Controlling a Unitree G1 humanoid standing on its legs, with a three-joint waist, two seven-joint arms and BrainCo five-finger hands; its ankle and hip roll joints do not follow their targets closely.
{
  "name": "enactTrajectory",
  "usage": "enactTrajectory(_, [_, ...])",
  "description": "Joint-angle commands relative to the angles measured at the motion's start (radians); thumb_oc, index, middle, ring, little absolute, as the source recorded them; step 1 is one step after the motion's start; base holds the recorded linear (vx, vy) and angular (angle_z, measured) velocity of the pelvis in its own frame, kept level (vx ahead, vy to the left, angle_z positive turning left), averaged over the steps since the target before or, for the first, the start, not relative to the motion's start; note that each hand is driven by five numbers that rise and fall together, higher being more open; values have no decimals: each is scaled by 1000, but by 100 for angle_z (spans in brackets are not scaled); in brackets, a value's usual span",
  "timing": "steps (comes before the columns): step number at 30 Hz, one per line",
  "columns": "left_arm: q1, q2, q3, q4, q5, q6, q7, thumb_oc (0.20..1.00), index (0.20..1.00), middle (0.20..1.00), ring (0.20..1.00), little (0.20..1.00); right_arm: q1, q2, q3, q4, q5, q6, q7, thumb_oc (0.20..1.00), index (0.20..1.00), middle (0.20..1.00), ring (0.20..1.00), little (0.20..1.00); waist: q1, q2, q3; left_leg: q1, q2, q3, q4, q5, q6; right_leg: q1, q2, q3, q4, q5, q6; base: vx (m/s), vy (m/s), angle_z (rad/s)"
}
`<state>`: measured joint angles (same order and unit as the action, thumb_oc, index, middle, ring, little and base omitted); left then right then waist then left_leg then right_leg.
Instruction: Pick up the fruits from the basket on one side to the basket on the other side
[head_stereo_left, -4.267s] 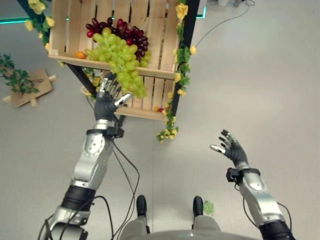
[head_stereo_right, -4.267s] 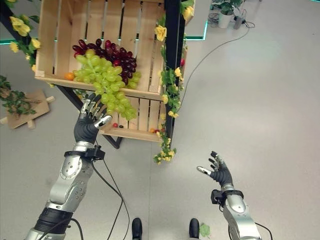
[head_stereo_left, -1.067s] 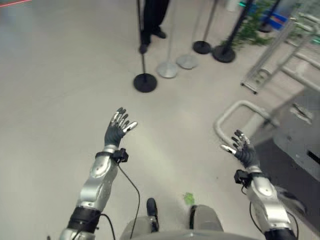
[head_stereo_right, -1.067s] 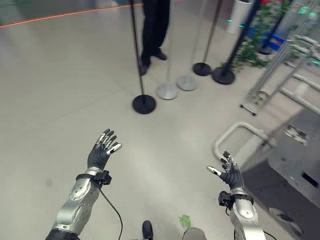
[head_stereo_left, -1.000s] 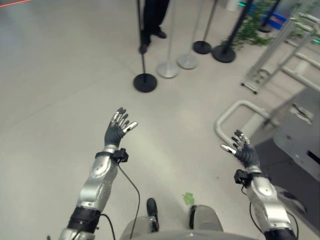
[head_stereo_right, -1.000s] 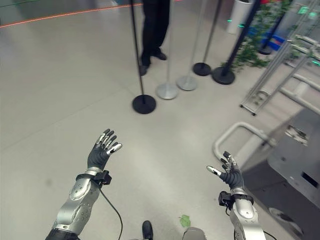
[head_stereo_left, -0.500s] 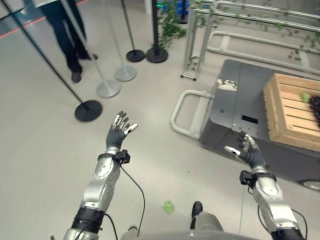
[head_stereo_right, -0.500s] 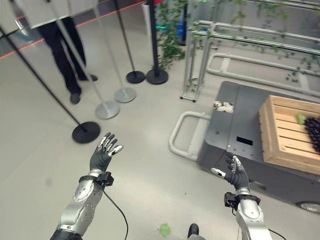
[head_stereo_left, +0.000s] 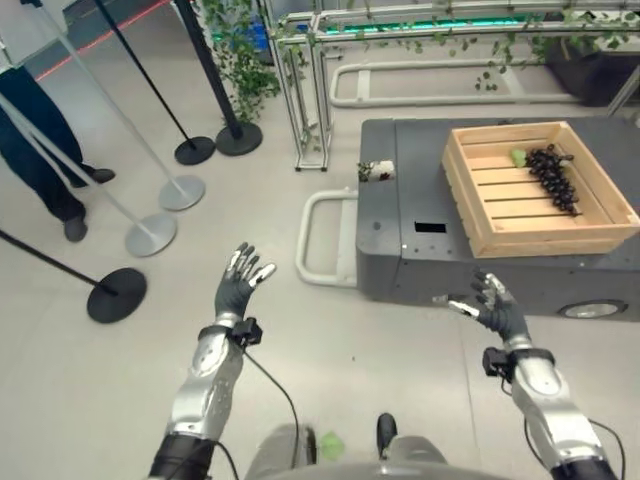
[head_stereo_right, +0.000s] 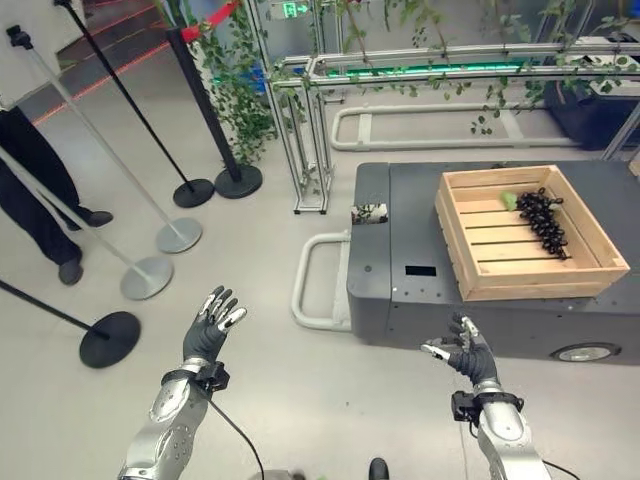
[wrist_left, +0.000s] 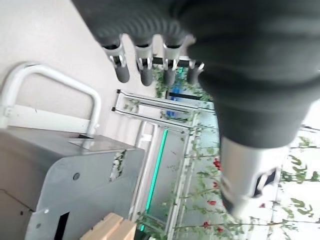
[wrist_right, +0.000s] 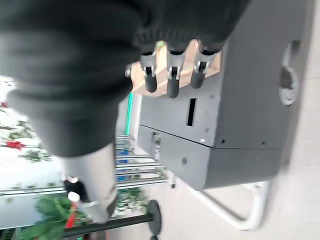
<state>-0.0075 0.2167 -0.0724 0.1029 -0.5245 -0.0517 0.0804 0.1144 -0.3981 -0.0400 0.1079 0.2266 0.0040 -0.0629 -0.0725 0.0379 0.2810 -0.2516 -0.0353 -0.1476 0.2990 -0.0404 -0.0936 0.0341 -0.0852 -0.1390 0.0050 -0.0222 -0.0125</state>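
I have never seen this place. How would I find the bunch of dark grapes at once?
Look for the big dark grey cart with a white tube handle, ahead of the robot on its right. On top of it sits a shallow wooden crate. The dark grapes lie inside it near the far edge, almost black, beside one small green piece.

1. A dark grey cart (head_stereo_right: 400, 250) with a white tubular handle (head_stereo_right: 312, 280) stands on a pale, glossy floor (head_stereo_right: 270, 360).
2. Left of the cart stand barrier posts (head_stereo_right: 205, 135) on round bases.
3. Behind the cart run metal railings (head_stereo_right: 310, 130) hung with green vines.
4. A person's dark legs (head_stereo_right: 35, 190) show farthest left of the cart.
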Motion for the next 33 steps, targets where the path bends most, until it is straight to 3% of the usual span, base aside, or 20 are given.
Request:
enactTrajectory(1, [-18, 16, -1, -62, 19, -40, 8, 1000, 1000, 1000, 1000, 1000, -56, -35, 2, -33, 21, -49, -6, 1000, 1000, 1000, 1000, 1000, 15, 33, 25, 18, 25, -24, -87, 39, -33, 66, 62, 43, -20, -169, 69, 230, 26, -34])
enactTrajectory(2, [-16, 18, -7, -55, 27, -40, 10, 1000, 1000, 1000, 1000, 1000, -64, -43, 6, -29, 20, -51, -9, 1000, 1000, 1000, 1000, 1000, 23, 37, 37, 7, 39, -31, -148, 84, -48, 80, 72, 54, -19, -185, 66, 162, 24, -19])
enactTrajectory(4, [-15, 17, -6, -50, 25, -43, 11, 1000, 1000, 1000, 1000, 1000, -68, -47, 8, -25, 19, -50, -10, 1000, 1000, 1000, 1000, 1000, 26, 37, 41, -5, 52, -22, -171, 100, -57, 90, 71, 59, -18, -197, 66, 153, 39, -30])
enactTrajectory(7, [-15, 12, 0, -37, 26, -44, 15, 1000, 1000, 1000, 1000, 1000, -78, -51, 10, -8, 5, -44, -21, 1000, 1000, 1000, 1000, 1000, 37, 30, 51, -18, 84, 29, -204, 122, -65, 125, 59, 70, -24, -219, 73, 280, 115, -27])
enactTrajectory(8, [-16, 9, 5, -29, 23, -42, 21, 1000, 1000, 1000, 1000, 1000, -83, -55, 8, -3, -8, -39, -27, 1000, 1000, 1000, 1000, 1000, 42, 33, 49, -23, 105, 76, -222, 143, -68, 161, 49, 67, -26, -238, 78, 306, 126, -1])
enactTrajectory(13, [-17, 12, 10, -24, 28, -39, 31, 1000, 1000, 1000, 1000, 1000, -79, -43, 10, -8, -22, -42, -24, 1000, 1000, 1000, 1000, 1000, 57, 20, 31, -16, 144, 144, -228, 187, -61, 210, 27, 45, 51, -308, 90, 340, 132, 7])
enactTrajectory(14, [-17, 24, 5, -21, 37, -31, 28, 1000, 1000, 1000, 1000, 1000, -76, -24, 20, -9, -22, -34, -11, 1000, 1000, 1000, 1000, 1000, 58, 5, 20, -2, 136, 198, -199, 156, -20, 199, 11, 18, 179, -306, 120, 271, 110, -7])
enactTrajectory(15, [-17, 26, 5, -21, 37, -31, 28, 1000, 1000, 1000, 1000, 1000, -76, -22, 20, -9, -23, -34, -11, 1000, 1000, 1000, 1000, 1000, 60, 0, 18, -1, 132, 202, -202, 157, -19, 192, 6, 20, 191, -313, 122, 356, 150, 18])
enactTrajectory(16, [-18, 34, 4, -20, 37, -31, 28, 1000, 1000, 1000, 1000, 1000, -76, -16, 30, -11, -27, -33, -8, 1000, 1000, 1000, 1000, 1000, 64, -6, 13, 17, 126, 207, -211, 146, -5, 144, -3, 10, 290, -299, 142, 277, 137, 45])
enactTrajectory(17, [-15, 47, 4, -28, 47, -30, 23, 1000, 1000, 1000, 1000, 1000, -80, 0, 30, -12, -20, -32, 1, 1000, 1000, 1000, 1000, 1000, 58, -17, -1, 47, 95, 211, -234, 114, 33, 73, -25, 16, 399, -212, 195, 277, 140, 24])
enactTrajectory(18, [-14, 48, 5, -29, 47, -30, 24, 1000, 1000, 1000, 1000, 1000, -80, 1, 31, -12, -20, -32, 1, 1000, 1000, 1000, 1000, 1000, 58, -20, -3, 46, 92, 213, -234, 114, 35, 69, -29, 17, 403, -214, 197, 279, 168, 15])
enactTrajectory(19, [-13, 55, 4, -35, 62, -29, 26, 1000, 1000, 1000, 1000, 1000, -82, 11, 27, -19, -12, -33, 1, 1000, 1000, 1000, 1000, 1000, 54, -23, -6, 66, 67, 211, -247, 96, 56, 38, -53, 19, 459, -152, 218, 245, 213, 21])
enactTrajectory(20, [-15, 60, -1, -41, 81, -26, 39, 1000, 1000, 1000, 1000, 1000, -77, 31, 24, -22, -7, -38, -9, 1000, 1000, 1000, 1000, 1000, 44, -19, 1, 107, 38, 210, -261, 76, 80, -15, -88, 26, 586, -24, 240, 239, 210, 29])
enactTrajectory(23, [-22, 74, -13, -42, 90, -29, 46, 1000, 1000, 1000, 1000, 1000, -86, 45, 29, -16, -1, -46, -21, 1000, 1000, 1000, 1000, 1000, 33, -1, 26, 153, 40, 202, -281, 63, 94, -96, -82, 33, 710, 6, 237, 223, 191, 37])
enactTrajectory(24, [-38, 88, -14, -38, 104, -32, 48, 1000, 1000, 1000, 1000, 1000, -93, 50, 34, -13, -4, -48, -32, 1000, 1000, 1000, 1000, 1000, 23, 11, 37, 180, 52, 198, -297, 53, 86, -163, -104, 19, 658, -50, 213, 117, 27, 14])
enactTrajectory(26, [-46, 94, -16, -36, 94, -36, 45, 1000, 1000, 1000, 1000, 1000, -98, 54, 36, -6, 0, -48, -33, 1000, 1000, 1000, 1000, 1000, 16, 11, 44, 190, 58, 190, -299, 47, 81, -177, -119, 5, 603, -78, 204, 137, -9, -8])
enactTrajectory(28, [-58, 95, -14, -32, 75, -45, 54, 1000, 1000, 1000, 1000, 1000, -106, 51, 37, 1, 0, -46, -38, 1000, 1000, 1000, 1000, 1000, 11, 8, 48, 192, 66, 177, -299, 36, 61, -196, -143, -11, 407, -111, 195, 116, -116, 23])
enactTrajectory(31, [-65, 97, -18, -18, 66, -44, 51, 1000, 1000, 1000, 1000, 1000, -100, 52, 44, 14, -5, -32, -38, 1000, 1000, 1000, 1000, 1000, 5, -19, 33, 194, 40, 156, -271, 4, 53, -122, -138, 29, 156, -95, 201, 112, -123, 32])
enactTrajectory(33, [-54, 88, -23, 3, 55, -40, 40, 1000, 1000, 1000, 1000, 1000, -97, 51, 59, 15, -9, -29, -27, 1000, 1000, 1000, 1000, 1000, 15, -33, 13, 200, 38, 160, -254, -3, 52, -102, -122, 33, 144, -93, 199, 77, -113, 51])
